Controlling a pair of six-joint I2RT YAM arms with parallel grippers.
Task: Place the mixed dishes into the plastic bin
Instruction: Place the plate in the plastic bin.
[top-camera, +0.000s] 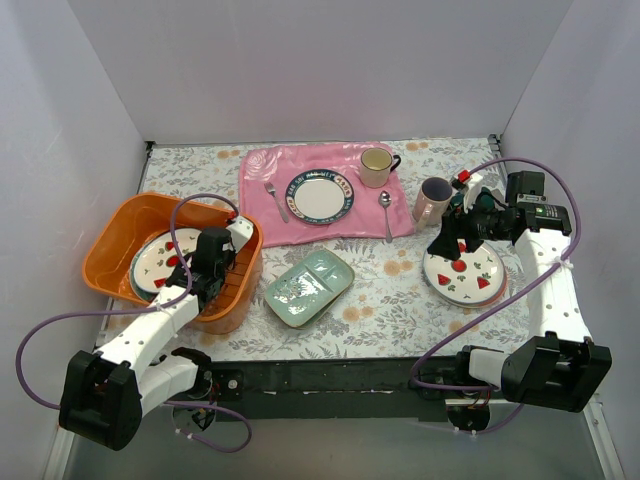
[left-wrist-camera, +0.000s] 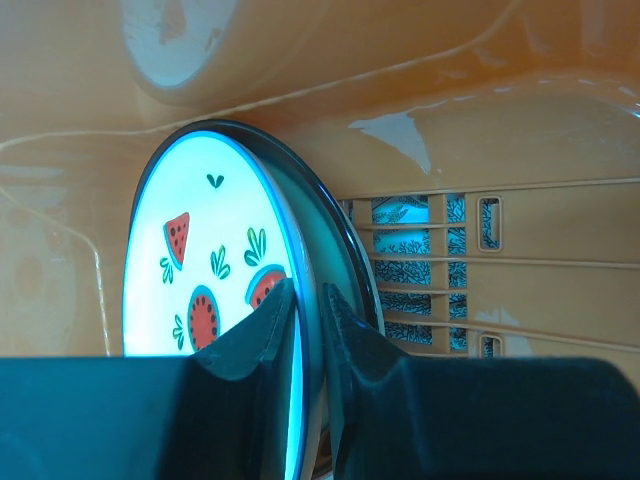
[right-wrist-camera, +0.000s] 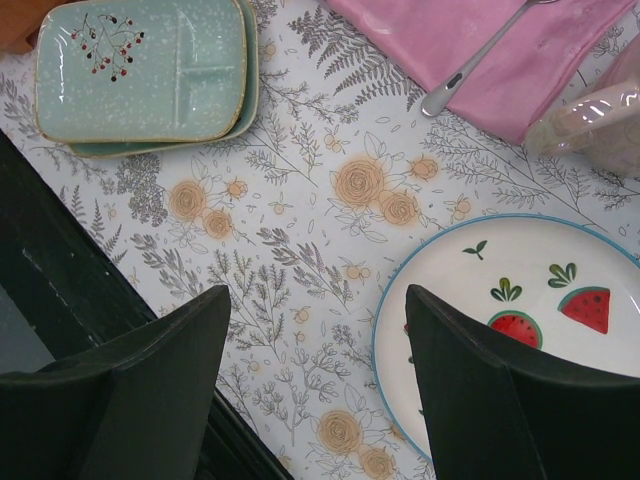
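Observation:
The orange plastic bin (top-camera: 112, 232) stands at the left. A white plate with red fruit prints (top-camera: 156, 258) lies in it, on top of a darker plate. My left gripper (top-camera: 186, 272) reaches into the bin and is shut on this white plate's rim. In the left wrist view the gripper (left-wrist-camera: 310, 298) pinches the plate's rim between its fingers. A second white fruit plate (top-camera: 463, 272) lies at the right. My right gripper (top-camera: 450, 243) hovers open over its left edge (right-wrist-camera: 315, 300). The pink mug (top-camera: 433, 200) and the pale green tray (top-camera: 308, 286) stand on the table.
The pink cloth mat (top-camera: 262, 225) at the back holds a blue-rimmed white plate (top-camera: 320, 195), a cream-yellow mug (top-camera: 376, 166), a fork (top-camera: 275, 200) and a spoon (top-camera: 386, 212). The dark front edge of the table (right-wrist-camera: 60, 300) lies below my right gripper.

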